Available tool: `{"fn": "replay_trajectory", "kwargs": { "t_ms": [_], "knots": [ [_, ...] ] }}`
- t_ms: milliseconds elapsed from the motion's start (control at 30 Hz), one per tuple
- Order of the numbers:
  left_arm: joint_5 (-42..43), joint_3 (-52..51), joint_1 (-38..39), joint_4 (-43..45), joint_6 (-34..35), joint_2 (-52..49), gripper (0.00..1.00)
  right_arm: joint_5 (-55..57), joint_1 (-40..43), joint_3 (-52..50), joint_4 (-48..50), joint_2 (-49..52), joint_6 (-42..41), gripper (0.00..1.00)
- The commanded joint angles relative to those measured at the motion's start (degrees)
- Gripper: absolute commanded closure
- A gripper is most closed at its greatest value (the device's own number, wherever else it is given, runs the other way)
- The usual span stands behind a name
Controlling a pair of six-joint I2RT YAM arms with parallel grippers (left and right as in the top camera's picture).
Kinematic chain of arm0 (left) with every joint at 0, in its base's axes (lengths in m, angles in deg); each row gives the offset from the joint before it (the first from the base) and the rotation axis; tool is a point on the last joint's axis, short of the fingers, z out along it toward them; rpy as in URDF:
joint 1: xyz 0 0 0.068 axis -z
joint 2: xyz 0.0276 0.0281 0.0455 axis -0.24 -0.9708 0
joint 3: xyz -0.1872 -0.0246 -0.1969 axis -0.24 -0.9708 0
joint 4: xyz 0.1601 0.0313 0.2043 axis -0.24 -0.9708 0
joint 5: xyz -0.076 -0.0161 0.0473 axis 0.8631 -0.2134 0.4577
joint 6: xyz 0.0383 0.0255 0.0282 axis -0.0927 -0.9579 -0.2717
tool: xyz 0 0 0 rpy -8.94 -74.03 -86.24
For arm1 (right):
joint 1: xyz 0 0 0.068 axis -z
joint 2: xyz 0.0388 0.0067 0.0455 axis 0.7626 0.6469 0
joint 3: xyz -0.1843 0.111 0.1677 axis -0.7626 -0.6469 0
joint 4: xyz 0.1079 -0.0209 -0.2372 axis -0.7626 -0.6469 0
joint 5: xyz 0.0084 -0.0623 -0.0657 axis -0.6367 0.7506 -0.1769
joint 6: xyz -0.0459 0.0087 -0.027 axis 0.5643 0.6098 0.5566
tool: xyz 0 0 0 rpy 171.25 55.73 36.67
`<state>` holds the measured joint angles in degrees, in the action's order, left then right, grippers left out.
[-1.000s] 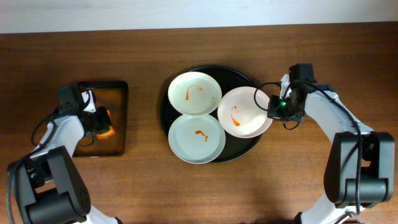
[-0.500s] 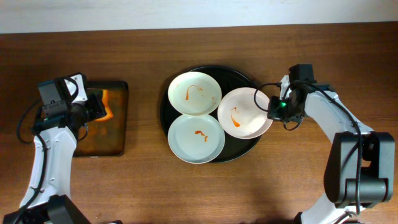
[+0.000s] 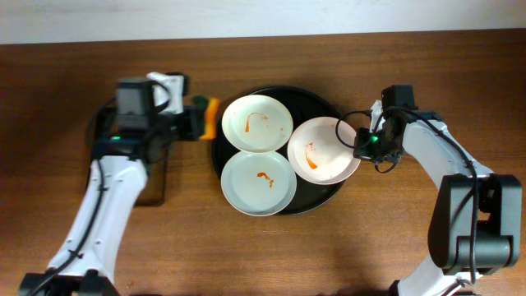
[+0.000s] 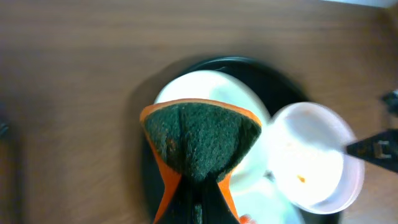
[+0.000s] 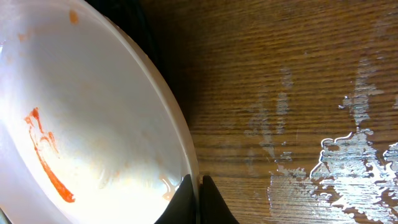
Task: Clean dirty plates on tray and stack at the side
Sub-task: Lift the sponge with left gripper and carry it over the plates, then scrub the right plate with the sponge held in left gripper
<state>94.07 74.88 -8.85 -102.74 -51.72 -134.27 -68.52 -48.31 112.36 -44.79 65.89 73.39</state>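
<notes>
Three white plates with orange smears lie on a round black tray: one at the back, one at the front, one at the right. My right gripper is shut on the right plate's rim, which is tilted up off the tray. My left gripper is shut on an orange and green sponge, held at the tray's left edge beside the back plate.
A dark rectangular tray sits at the left, partly hidden under my left arm. Wet streaks shine on the wooden table right of the tilted plate. A white wall runs along the table's back edge.
My left gripper has carried the sponge from the dark rectangular tray rightward to the black tray's left edge. The right gripper and its plate have not moved.
</notes>
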Motion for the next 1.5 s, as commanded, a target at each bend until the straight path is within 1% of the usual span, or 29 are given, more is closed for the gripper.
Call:
{"fn": "replay_trajectory", "kwargs": {
  "t_ms": [0,133,267,367,400,567,600,633,700,767,867,1100,1167,1267,1367,1467],
  "knots": [
    [-5.8,1.9,9.3,3.4,5.6,1.0,1.0,0.1,-0.2,-0.4,-0.3,0.6,0.4,0.96],
    [-5.8,1.9,16.0,9.5,11.6,-2.5,0.99,0.1,-0.2,-0.4,-0.5,0.6,0.4,0.96],
    [-5.1,1.9,21.8,15.3,17.7,-8.1,1.0,0.0,-0.2,-0.4,-0.5,0.6,0.4,0.96],
    [-4.7,1.9,25.7,19.5,20.8,-12.9,1.0,0.0,-0.2,-0.4,-0.5,0.6,0.4,0.96],
    [-4.7,1.9,27.1,21.0,23.6,-14.8,1.0,0.0,-0.2,-0.4,-0.5,0.6,0.4,0.96],
    [-4.7,1.9,30.9,25.9,33.7,-20.3,1.0,0.0,-0.2,-0.4,-0.5,0.6,0.4,0.96],
    [-4.7,1.9,31.3,26.3,35.1,-21.0,1.0,0.0,-0.2,-0.4,-0.5,0.6,0.4,0.96],
    [-4.7,1.9,31.9,26.8,38.4,-22.2,0.99,0.0,-0.2,-0.4,-0.5,0.6,0.4,0.96],
    [-4.6,1.9,32.4,26.7,42.8,-23.5,0.99,0.0,-0.2,-0.4,-0.5,0.6,0.4,0.96],
    [-3.9,1.9,33.0,27.7,45.4,-24.8,0.99,0.0,-0.2,-0.4,-0.5,0.6,0.4,0.96],
    [-0.1,1.9,33.9,31.7,46.9,-27.3,1.0,0.0,-0.2,-0.4,-0.5,0.6,0.4,0.96],
    [-0.3,1.9,35.2,32.7,47.3,-31.9,1.0,0.0,-0.2,-0.4,-0.9,0.6,0.4,0.96],
    [-2.3,1.9,35.2,32.8,46.5,-32.7,0.99,0.0,-0.2,-0.4,-0.9,0.6,0.4,0.96],
    [-8.2,1.9,35.2,32.7,41.7,-33.2,0.99,0.0,-0.2,-0.4,-1.1,0.6,0.4,0.96],
    [-13.4,1.9,35.0,32.7,38.9,-33.2,0.99,0.1,-0.2,-0.4,-1.6,0.6,0.4,0.96],
    [-16.3,1.9,34.2,32.7,36.0,-33.2,0.99,0.1,-0.2,-0.4,-1.8,0.6,0.4,0.96]
  ]
}}
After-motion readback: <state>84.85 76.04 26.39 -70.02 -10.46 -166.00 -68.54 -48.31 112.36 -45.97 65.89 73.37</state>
